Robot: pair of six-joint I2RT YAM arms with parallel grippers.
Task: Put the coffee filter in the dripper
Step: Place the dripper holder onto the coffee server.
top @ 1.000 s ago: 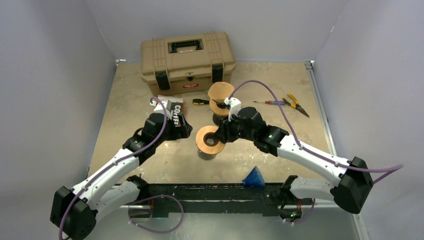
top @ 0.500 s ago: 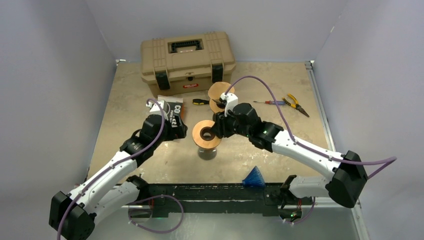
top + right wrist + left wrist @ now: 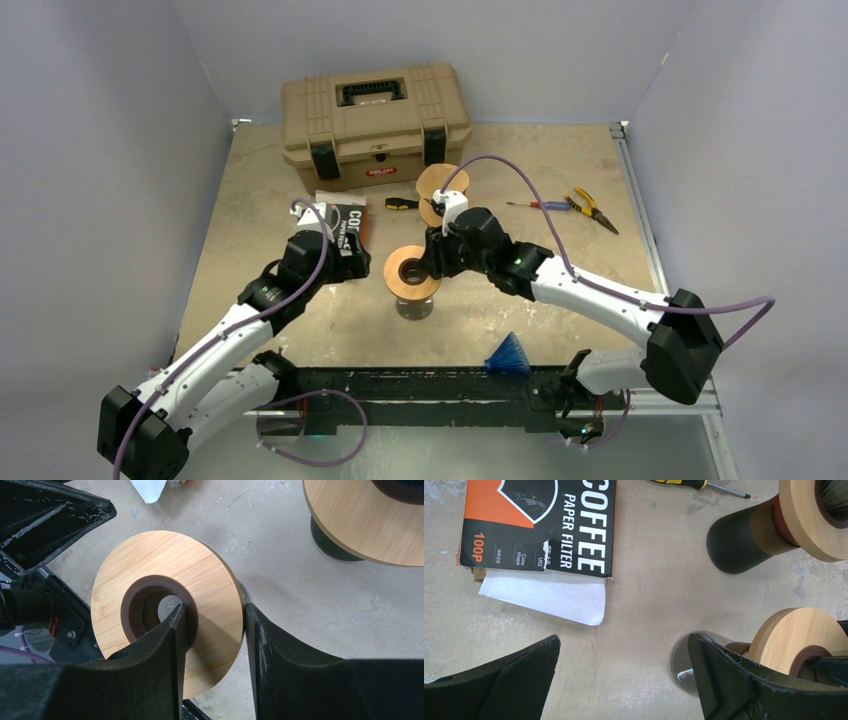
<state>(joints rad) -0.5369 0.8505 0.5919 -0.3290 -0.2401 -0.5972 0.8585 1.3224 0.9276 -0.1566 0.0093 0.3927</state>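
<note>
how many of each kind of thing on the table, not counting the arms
dripper: 2
screwdriver: 2
pliers: 1
toolbox: 1
coffee filter box, with a white filter poking out: 1
blue brush: 1
total: 8

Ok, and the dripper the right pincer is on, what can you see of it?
The dripper is a flat round disc of light, bamboo-like wood with a dark brown collar lining its central hole. It sits on a clear glass base near the middle of the table. The hole is empty: no filter in it. The right pincer grips the ring, jaws straddling it, one in the hole, one outside the rim. Nothing else touches it.
</note>
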